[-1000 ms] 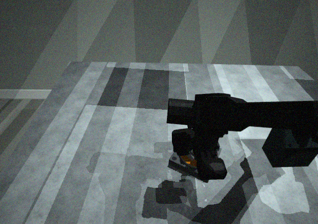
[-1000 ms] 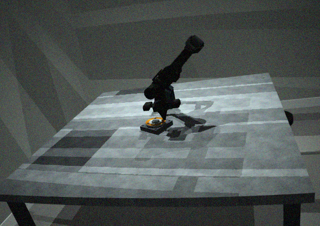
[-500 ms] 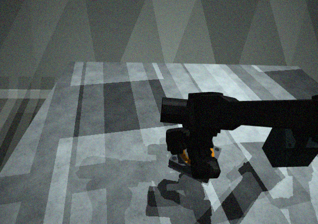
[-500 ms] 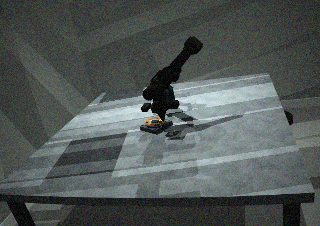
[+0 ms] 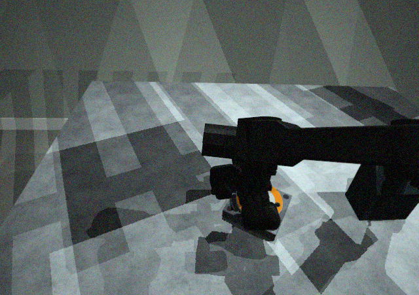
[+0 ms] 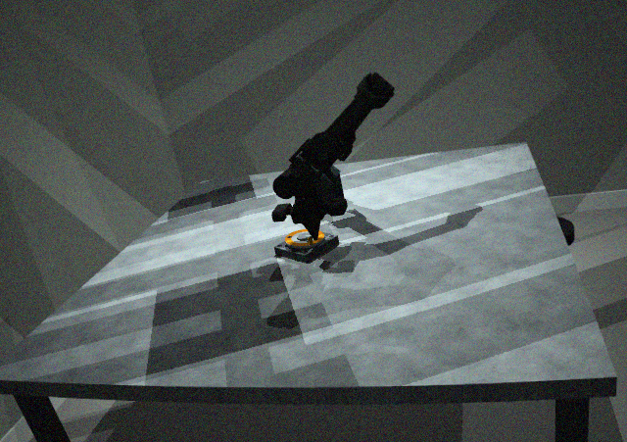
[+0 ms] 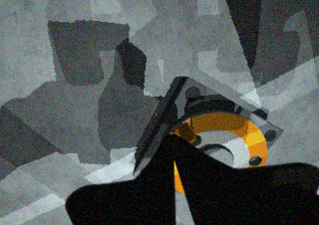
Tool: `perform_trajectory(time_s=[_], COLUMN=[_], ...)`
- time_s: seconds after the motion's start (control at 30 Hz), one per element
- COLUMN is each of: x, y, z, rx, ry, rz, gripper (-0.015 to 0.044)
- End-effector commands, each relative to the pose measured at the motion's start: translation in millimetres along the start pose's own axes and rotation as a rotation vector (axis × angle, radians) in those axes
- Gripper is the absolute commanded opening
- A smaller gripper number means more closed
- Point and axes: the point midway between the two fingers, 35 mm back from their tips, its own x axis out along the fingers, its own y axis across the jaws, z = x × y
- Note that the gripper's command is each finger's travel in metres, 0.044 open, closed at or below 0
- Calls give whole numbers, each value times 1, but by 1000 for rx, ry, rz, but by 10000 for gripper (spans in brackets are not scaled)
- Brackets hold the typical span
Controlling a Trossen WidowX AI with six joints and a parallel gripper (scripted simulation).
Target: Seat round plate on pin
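"Claw [image 5: 258,214] [image 6: 316,237] [image 7: 170,138] first: how does it stand?"

"Pressed together, tips pointing down, with nothing pinched. It's right beside the orange tab [image 6: 311,241] [image 7: 186,131], though whether they touch I can't tell."

"And the round plate [image 5: 277,197] [image 6: 290,242] [image 7: 214,121]?"

"Over the base [image 5: 285,205] [image 6: 327,247] [image 7: 181,98], with its orange ring partly hidden by the arm from above. From the exterior side it looks perched a little proud of the base, but the light is poor, so I'd call that likely rather than certain."

"Can you see the pin?"

"No. The wrist view shows a dark hole [image 7: 197,139] beside the tab, probably the one that matters, but nothing I could safely name as the pin inside it."

"So which step are we in?"

"Turning the plate, I'd judge. A closed claw next to the tab suits a sideways push, no grip needed."

"Then what does the next move ask for?"

"A gentle nudge on the tab's side, following the circle around the post, in small amounts. The tips should stay low enough to catch the tab without bearing down on the plate. Too much shove could carry the hole past the pin."

"And once it drops?"

"Check that it lies flat, then back the claw away so nothing touches it."
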Motion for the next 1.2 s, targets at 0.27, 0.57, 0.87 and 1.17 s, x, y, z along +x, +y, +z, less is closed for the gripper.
perform_trajectory(time_s=[0.27, 0.57, 0.87, 1.17], x=[-2, -4, -4, -5], y=[-13, -20, -28, -35], z=[9, 13, 16, 17], rx=[5, 4, 4, 4], ry=[0, -1, -1, -1], rz=[-4, -5, -5, -6], gripper=[0, 0, 0, 0])
